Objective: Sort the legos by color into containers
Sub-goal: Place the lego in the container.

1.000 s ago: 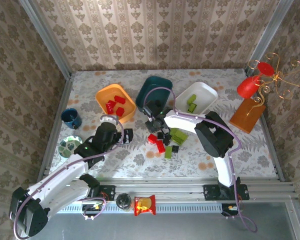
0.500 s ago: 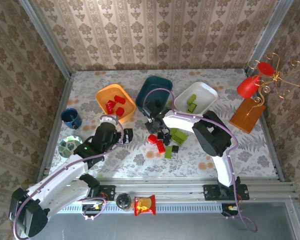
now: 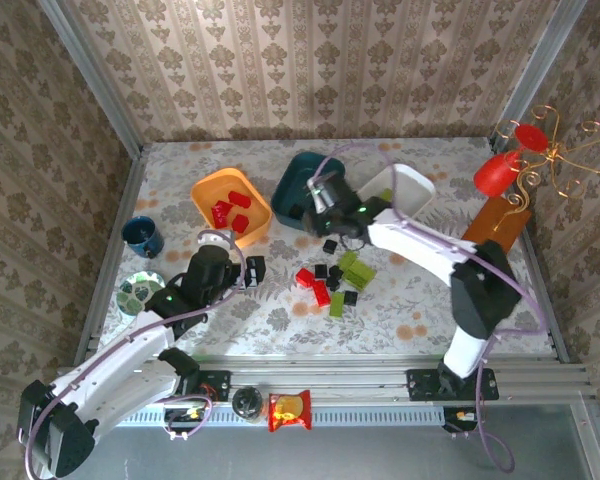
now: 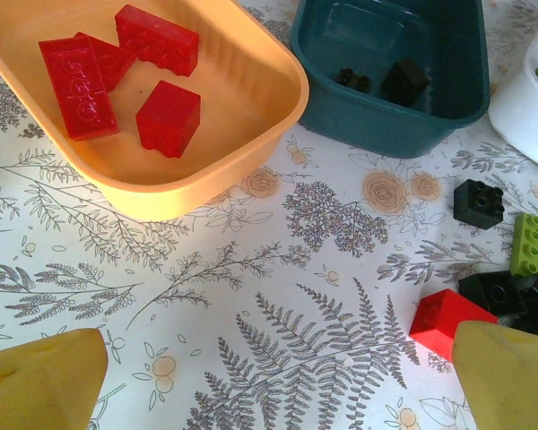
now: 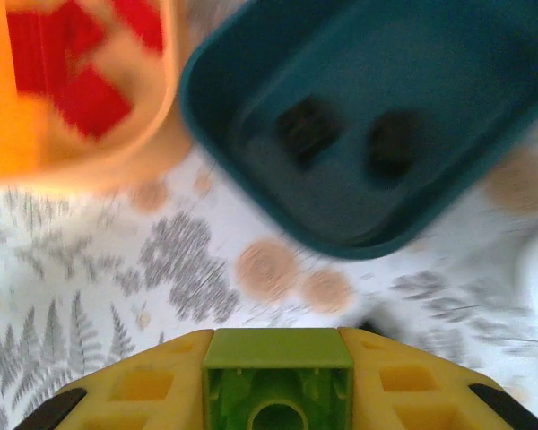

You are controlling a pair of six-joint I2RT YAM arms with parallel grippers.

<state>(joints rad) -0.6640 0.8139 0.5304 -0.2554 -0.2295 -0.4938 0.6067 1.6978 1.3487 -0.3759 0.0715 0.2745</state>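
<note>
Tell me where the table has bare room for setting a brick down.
Free: the far-left corner behind the orange bin and blue cup; the near strip of table between the loose legos and the front edge. Crowded: the middle, from the teal bin to the white bin, under the right arm.

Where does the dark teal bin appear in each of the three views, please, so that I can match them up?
Top external: the dark teal bin sits upper centre, with the orange bin to its left and the white bin to its right.
Left wrist: dark teal bin top right, black legos inside.
Right wrist: dark teal bin upper right, blurred.
Shared landmark: orange bin, left of it in every view.
</note>
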